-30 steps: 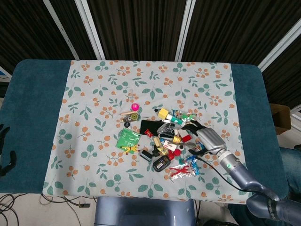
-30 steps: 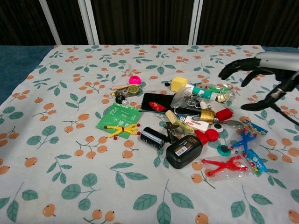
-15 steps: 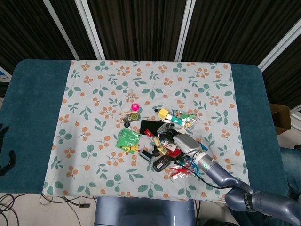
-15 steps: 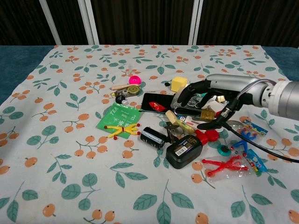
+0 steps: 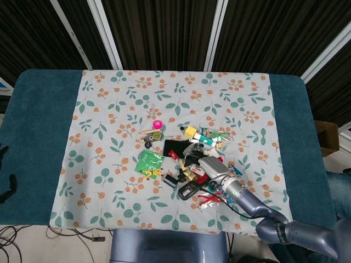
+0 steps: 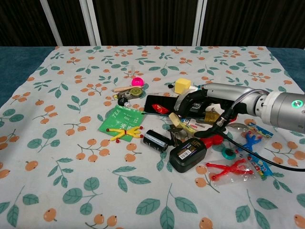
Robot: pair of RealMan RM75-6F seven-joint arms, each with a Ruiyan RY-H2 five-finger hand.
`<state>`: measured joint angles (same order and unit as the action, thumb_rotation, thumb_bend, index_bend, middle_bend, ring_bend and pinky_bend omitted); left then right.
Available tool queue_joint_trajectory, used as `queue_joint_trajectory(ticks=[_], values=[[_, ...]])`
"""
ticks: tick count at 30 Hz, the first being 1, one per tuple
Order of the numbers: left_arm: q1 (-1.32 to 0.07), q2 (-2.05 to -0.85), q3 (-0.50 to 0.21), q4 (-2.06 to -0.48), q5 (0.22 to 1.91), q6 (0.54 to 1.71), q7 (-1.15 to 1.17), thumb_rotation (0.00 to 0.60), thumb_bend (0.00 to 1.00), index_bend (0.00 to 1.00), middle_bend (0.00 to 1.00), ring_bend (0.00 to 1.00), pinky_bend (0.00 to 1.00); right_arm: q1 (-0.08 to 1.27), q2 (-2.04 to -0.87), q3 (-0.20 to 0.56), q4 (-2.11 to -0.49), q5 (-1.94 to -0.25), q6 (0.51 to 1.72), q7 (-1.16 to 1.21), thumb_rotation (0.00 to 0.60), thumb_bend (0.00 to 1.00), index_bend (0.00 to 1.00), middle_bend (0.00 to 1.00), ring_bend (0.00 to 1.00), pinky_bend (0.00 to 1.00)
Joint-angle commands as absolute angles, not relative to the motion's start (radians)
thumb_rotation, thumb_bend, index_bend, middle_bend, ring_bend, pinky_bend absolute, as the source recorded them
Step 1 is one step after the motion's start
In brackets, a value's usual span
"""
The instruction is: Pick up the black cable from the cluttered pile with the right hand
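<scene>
Black cable is hard to pick out as a separate thing: the likeliest sight of it is a dark coiled bundle (image 6: pixel 190 110) in the middle of the pile, directly under the right hand (image 6: pixel 202 106), beside a clear crinkled plastic wrapper; how much of it runs beneath the other clutter cannot be told. Biggest in view is the long table (image 5: pixel 33 109) with teal padding at both ends and a pale cloth printed with orange berries and green leaves (image 6: pixel 71 191) laid over its middle. On that cloth, the silver-and-black right hand reaches in from the right, its dark fingers (image 6: pixel 183 104) curled down into the heap; whether they have closed on the bundle is not visible. The left hand (image 5: pixel 6 183) shows only as a dark shape at the table's left edge, its fingers unreadable. Around the target lie a flat black phone-like slab (image 6: pixel 159 103), a green tea packet (image 6: pixel 120 123), a black rectangular battery pack (image 6: pixel 187 154), a black cylindrical capacitor (image 6: pixel 156 140), a yellow foam cube (image 6: pixel 182 85) and a pink round cap (image 6: pixel 137 81). Such a cable should be light, limp and slightly slick, prone to snagging neighbours; gripping across the bunched loops looks safer than pulling one strand.
</scene>
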<state>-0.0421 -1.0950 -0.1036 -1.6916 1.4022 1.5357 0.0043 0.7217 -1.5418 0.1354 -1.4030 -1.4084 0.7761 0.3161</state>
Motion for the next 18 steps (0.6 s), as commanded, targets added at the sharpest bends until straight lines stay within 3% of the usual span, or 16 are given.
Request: queue_joint_trajectory(ticks=[1,18], values=[[-0.042,-1.095,-0.103,-1.691,1.402,1.536,0.004,0.600,0.57,0.06,0.00,0.00,0.08,0.720,-1.552,0.132,-1.393,-1.412,0.787,0.321,0.600,0.34,0.36,0.34,0.09,0.23],[-0.040,-1.094,-0.103,-1.691,1.400,1.537,0.004,0.600,0.57,0.06,0.00,0.00,0.08,0.725,-1.605,0.115,-1.318,-1.425,0.815,0.362,0.600,0.37,0.40,0.38,0.11,0.23]])
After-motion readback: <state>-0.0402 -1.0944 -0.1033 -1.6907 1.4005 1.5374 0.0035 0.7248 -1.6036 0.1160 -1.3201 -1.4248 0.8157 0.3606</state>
